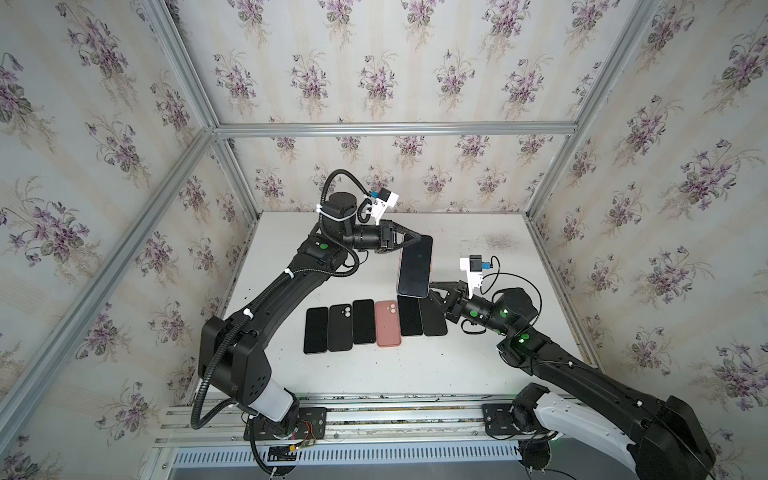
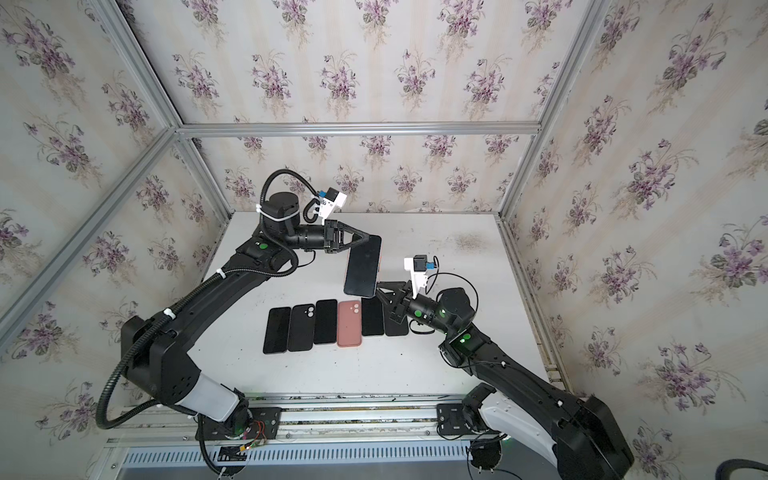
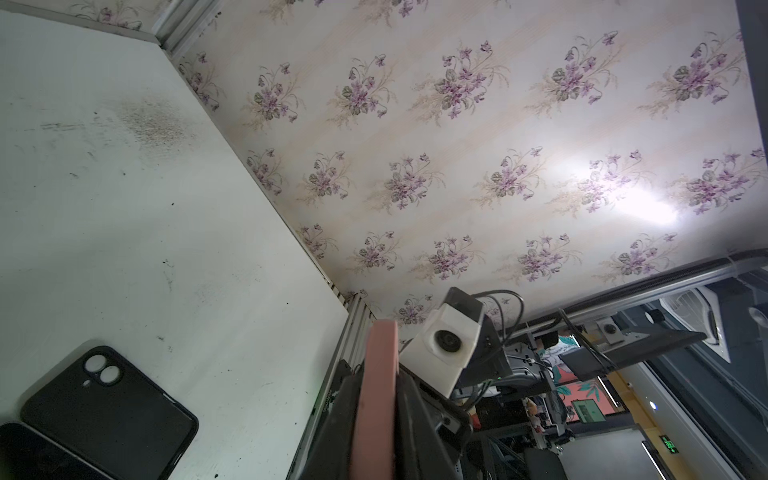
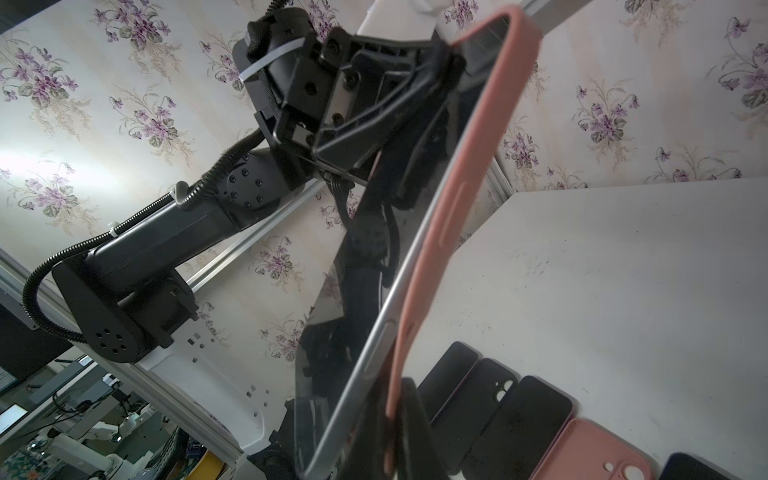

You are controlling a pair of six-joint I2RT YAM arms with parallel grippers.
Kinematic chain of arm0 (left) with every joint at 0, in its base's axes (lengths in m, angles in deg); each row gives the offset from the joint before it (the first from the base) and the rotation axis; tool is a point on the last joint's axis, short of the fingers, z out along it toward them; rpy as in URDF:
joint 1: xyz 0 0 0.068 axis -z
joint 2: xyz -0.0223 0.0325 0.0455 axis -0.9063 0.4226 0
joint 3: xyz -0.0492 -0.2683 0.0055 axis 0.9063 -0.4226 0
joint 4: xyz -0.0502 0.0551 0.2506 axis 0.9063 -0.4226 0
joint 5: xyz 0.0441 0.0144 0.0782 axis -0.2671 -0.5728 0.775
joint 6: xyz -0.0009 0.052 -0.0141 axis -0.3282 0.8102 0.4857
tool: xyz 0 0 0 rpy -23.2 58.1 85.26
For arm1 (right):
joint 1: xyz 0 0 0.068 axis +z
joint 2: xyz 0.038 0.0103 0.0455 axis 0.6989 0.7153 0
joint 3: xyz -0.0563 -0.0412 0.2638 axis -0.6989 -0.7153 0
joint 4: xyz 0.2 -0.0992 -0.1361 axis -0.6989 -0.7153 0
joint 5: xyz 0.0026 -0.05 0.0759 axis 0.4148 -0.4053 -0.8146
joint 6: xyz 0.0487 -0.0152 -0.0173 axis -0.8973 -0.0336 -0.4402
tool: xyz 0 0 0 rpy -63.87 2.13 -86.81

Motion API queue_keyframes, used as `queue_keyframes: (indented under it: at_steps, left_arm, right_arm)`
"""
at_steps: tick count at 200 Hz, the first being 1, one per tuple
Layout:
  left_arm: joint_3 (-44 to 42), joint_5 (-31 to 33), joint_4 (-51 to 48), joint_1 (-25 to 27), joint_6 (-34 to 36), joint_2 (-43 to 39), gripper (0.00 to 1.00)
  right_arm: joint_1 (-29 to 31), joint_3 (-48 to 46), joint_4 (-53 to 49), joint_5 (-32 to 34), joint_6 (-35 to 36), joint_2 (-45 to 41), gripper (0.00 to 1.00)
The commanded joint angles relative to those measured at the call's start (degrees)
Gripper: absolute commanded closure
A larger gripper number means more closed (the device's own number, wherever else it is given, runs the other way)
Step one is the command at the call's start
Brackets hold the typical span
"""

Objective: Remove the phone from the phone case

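The white bench (image 1: 478,365) carries a row of six phones and cases lying side by side, their long axes running front to back. Among them are an empty pink case (image 1: 387,323) and a black case (image 1: 340,328) with two lens holes. Above the right end of that row, clear of the bench, the phone (image 1: 414,266) hangs between the two arms with its screen toward both top views. Its long axis runs from the back of the bench toward the front. Its pink case (image 4: 469,187) covers the back and wraps the edges.

The left hand (image 1: 417,240) meets the far end and the right hand (image 1: 433,286) the near end, so the right is nearer the front. The right hand is closed tight at the near corner. In the right wrist view the case's lip stands away from the phone's silver frame there, and the hand seems to pinch that lip rather than the phone. The left hand's jaws flank the far end closely; whether they press on it or merely stand beside it cannot be told. Peeling would likely run along the long axis, from near end to far.

No brand or writing can be read on the phone or the cases.
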Motion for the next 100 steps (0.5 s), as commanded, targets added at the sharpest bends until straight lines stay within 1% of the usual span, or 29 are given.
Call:
queue_keyframes:
  at_steps: [1,8,15,20,30,50,78,100]
  left_arm:
    - [-3.49,3.04,9.96,0.43,-4.88,0.50,0.56]
    - [-4.27,3.82,10.46,0.63,-4.98,0.85,0.52]
    - [-5.08,4.75,10.65,0.94,-4.64,1.01,0.46]
    - [-5.68,5.54,10.69,1.19,-4.38,1.10,0.40]
    - [-6.60,6.71,10.60,1.55,-4.05,1.61,0.36]
    - [-7.98,8.69,10.68,2.16,-4.13,2.46,0.24]
    - [-8.44,11.22,9.58,2.88,-2.99,2.82,0.14]
    - [-7.63,13.94,4.12,3.24,1.18,2.25,0.08]
  right_arm:
    - [0.01,-0.10,-0.71,2.75,-0.49,-1.75,1.00]
    - [-0.04,-0.22,-2.27,3.36,-0.67,-2.36,1.00]
    - [-0.01,-0.32,-3.76,3.85,-0.97,-2.83,1.00]
    - [-0.09,-0.35,-4.56,4.18,-1.18,-3.16,1.00]
    - [-0.18,-0.53,-5.96,4.62,-1.62,-3.63,1.00]
    - [-0.47,-0.45,-9.14,5.27,-2.28,-4.24,1.00]
    - [-1.47,1.08,-16.69,6.02,-3.51,-4.39,1.00]
    - [-2.50,1.33,-19.60,5.59,-5.27,-4.21,1.00]
